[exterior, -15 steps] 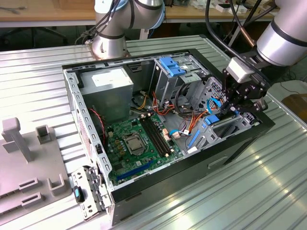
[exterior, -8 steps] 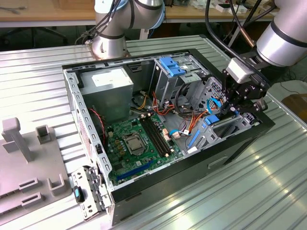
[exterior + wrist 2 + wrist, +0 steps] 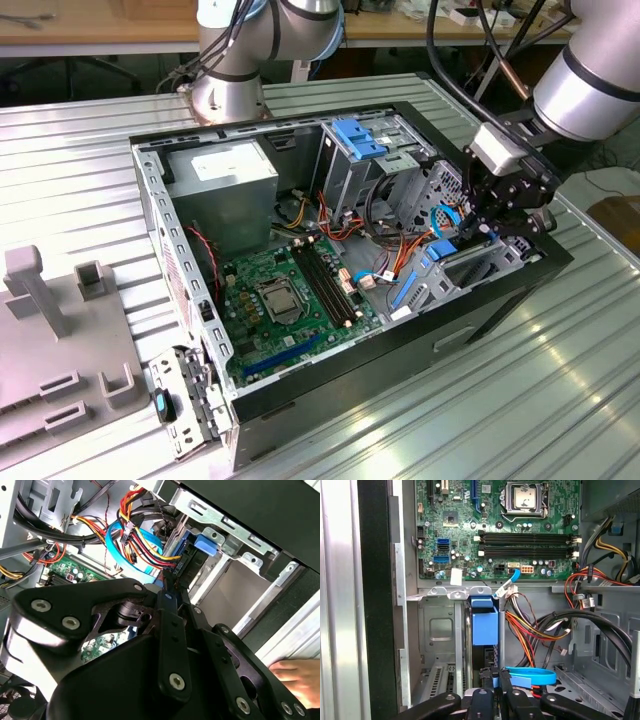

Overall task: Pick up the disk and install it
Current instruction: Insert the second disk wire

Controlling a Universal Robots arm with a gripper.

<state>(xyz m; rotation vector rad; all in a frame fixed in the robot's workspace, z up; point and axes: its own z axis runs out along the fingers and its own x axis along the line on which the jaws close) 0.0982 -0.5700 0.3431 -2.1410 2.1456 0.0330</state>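
Observation:
The disk [image 3: 485, 622] stands on edge in a slot of the grey drive cage [image 3: 437, 630] inside the open computer case [image 3: 330, 385]. Its bright blue carrier [image 3: 202, 544] shows at its top, and in the exterior view the disk [image 3: 440, 250] lies at the case's right end. My gripper [image 3: 490, 225] hangs right over it. In both wrist views my gripper [image 3: 167, 585] [image 3: 497, 675] has its black fingers drawn together, with the tips at the disk's dark near edge. I cannot tell whether they pinch any part of it.
Red, yellow and black cables [image 3: 530, 630] and a blue flat cable [image 3: 530, 675] crowd the space beside the slot. The motherboard [image 3: 290, 295], power supply [image 3: 225, 175] and a fixed blue bracket [image 3: 360, 135] fill the case. A grey fixture [image 3: 60, 330] sits at the exterior view's left. A hand [image 3: 295, 675] rests outside the case.

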